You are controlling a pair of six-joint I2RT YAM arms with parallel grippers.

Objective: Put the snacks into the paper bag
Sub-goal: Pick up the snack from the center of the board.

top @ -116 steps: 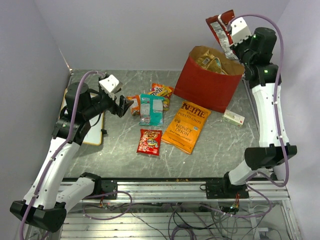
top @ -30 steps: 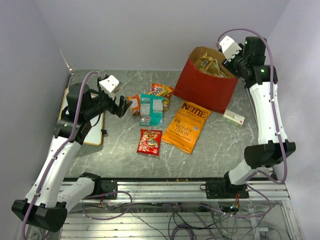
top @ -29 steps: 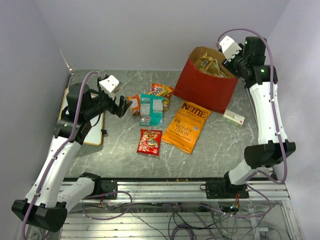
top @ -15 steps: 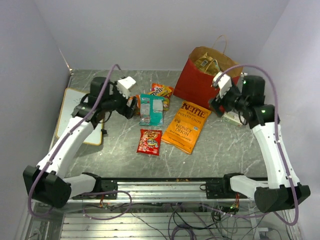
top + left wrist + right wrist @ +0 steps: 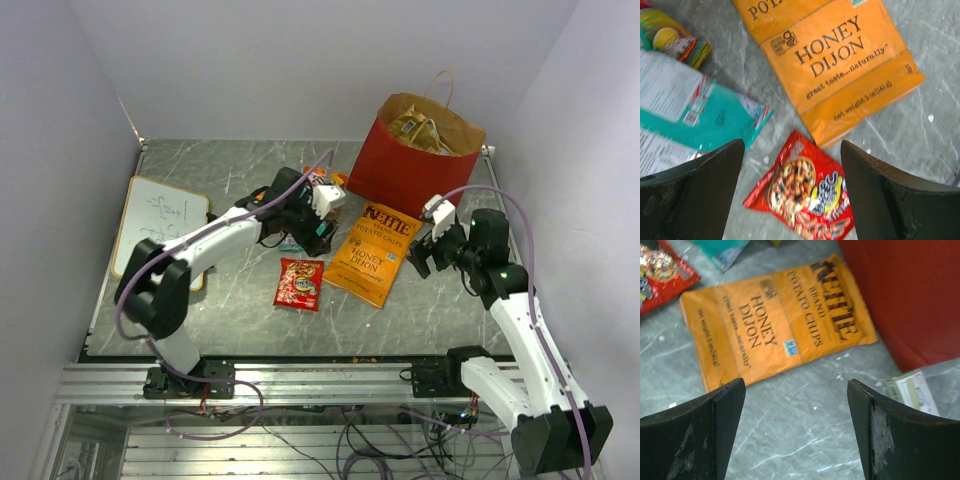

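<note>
right hand (image 5: 795,382) (jaws wide, empty) hovers beside the orange kettle bag (image 5: 775,335).

Right gripper (image 5: 420,260), no longer holding the red packet, dropped from the paper bag (image 5: 405,178) to beside the orange Kettle bag (image 5: 372,255), jaws opened wider. Left gripper (image 5: 312,232) swung from the white board (image 5: 160,225) to over the teal pack (image 5: 695,115).
</note>
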